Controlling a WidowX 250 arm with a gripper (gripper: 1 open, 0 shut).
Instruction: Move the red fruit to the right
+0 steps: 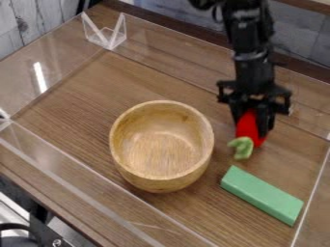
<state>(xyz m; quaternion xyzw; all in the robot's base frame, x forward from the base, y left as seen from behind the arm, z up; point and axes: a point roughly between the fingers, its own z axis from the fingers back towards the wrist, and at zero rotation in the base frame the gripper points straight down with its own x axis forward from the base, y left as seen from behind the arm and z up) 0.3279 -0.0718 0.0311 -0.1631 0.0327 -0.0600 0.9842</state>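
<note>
The claw (248,116) seems clamped on the red fruit (248,132), between the bowl (162,147) and the desk's right edge, above the green block (261,195), with bare wood around it.

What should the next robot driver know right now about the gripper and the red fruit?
Gripper: shut on the red fruit, its leafy end pointing down.
Where: right of the wooden bowl, beyond the green block.
Done: fruit gripped, and it is on the bowl's right side.
Left: probably set it down, let go and back away.
</note>
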